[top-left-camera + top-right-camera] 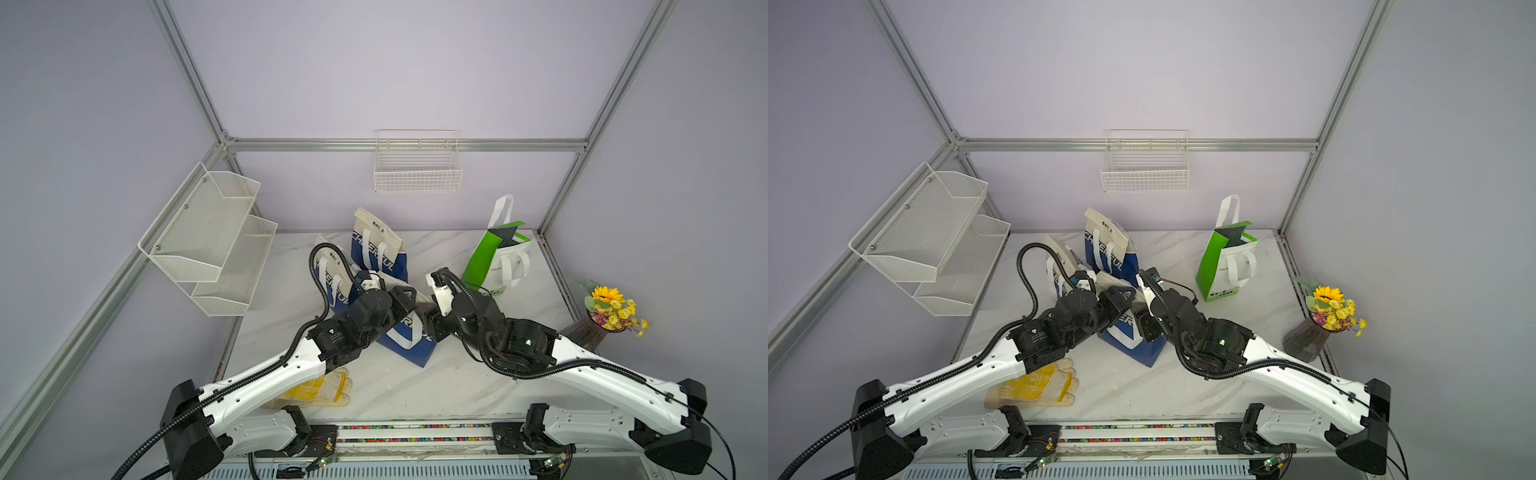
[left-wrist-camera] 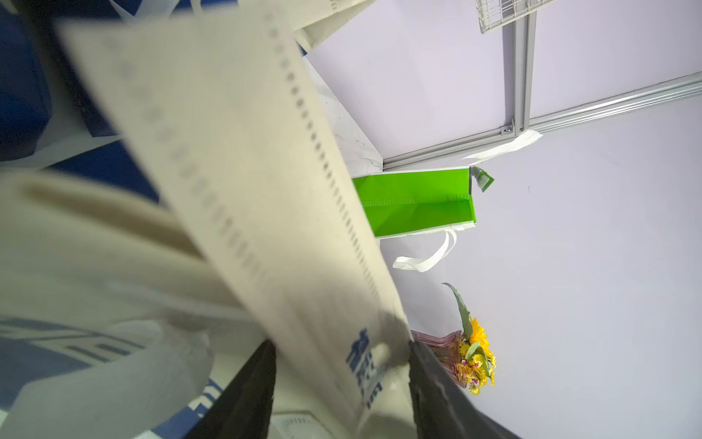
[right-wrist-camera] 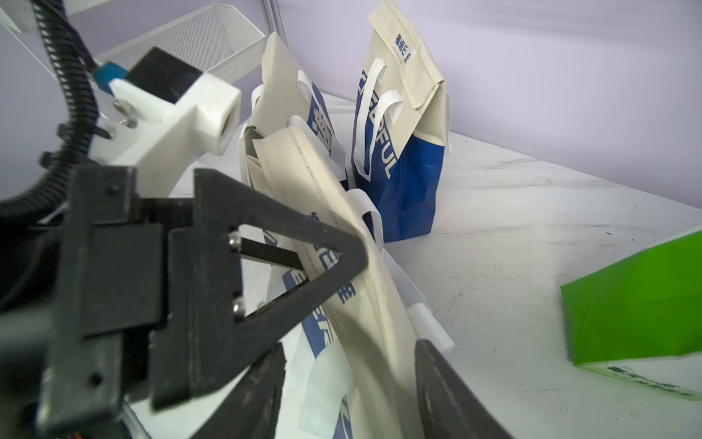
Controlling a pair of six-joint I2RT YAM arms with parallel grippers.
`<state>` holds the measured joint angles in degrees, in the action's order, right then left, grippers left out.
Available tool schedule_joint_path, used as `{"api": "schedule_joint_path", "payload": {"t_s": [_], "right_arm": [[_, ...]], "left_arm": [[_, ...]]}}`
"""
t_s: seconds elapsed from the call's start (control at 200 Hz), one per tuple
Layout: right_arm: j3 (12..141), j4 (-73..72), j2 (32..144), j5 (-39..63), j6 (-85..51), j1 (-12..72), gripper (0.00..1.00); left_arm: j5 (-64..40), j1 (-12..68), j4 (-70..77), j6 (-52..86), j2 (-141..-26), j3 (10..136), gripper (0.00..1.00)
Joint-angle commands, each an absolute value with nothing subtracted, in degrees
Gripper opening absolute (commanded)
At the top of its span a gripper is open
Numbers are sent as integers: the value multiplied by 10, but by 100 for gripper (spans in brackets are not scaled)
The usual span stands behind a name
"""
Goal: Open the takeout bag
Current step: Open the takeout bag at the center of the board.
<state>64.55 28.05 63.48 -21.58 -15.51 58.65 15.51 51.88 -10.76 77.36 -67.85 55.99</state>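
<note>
The takeout bag, beige above and blue below with white handles, leans at the table's centre between both arms. Its beige top flap is lifted and runs between the jaws of both grippers. My left gripper is open, jaws wide apart on either side of the flap's printed end. My right gripper is open too, with the flap and a white handle loose between its fingers. One left finger presses the flap's edge in the right wrist view.
Two more beige and blue bags stand just behind. A green and white bag stands at the back right and a vase of flowers at the right edge. A yellow glove lies under the left arm.
</note>
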Motion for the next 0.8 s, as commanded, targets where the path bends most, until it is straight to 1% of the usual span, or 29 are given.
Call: {"api": "schedule_joint_path", "payload": {"t_s": [0.0,0.18,0.245,0.365,0.405,0.47,0.52,0.625,0.63,0.66,0.675,0.72,0.77,0.795], "right_arm": [[652,308,596,-240,-204,588,60],[658,344,577,-255,-246,587,59],[656,349,573,-257,-253,587,58],[656,352,570,-257,-260,587,57],[655,353,570,-257,-261,587,57],[655,356,571,-266,-266,587,57],[655,359,573,-276,-265,587,58],[659,368,593,-322,-228,588,64],[660,370,597,-327,-224,588,66],[662,376,609,-336,-215,588,70],[665,381,620,-358,-212,590,72],[670,391,641,-400,-202,601,75],[677,400,674,-483,-192,627,80],[684,408,687,-502,-195,632,81]], "left_arm": [[175,519,-63,764,-686,599,55],[152,503,1,761,-703,593,48],[141,496,17,757,-712,595,42],[112,487,48,761,-724,591,26],[109,487,54,762,-729,590,23],[100,486,62,762,-735,591,20],[95,485,64,760,-738,592,13],[81,484,68,764,-740,595,0],[81,484,68,764,-741,596,0],[76,484,67,764,-740,598,0],[74,484,67,764,-740,598,0],[69,484,65,767,-738,601,0],[66,484,64,770,-735,601,0],[65,484,62,773,-732,600,0]]}}
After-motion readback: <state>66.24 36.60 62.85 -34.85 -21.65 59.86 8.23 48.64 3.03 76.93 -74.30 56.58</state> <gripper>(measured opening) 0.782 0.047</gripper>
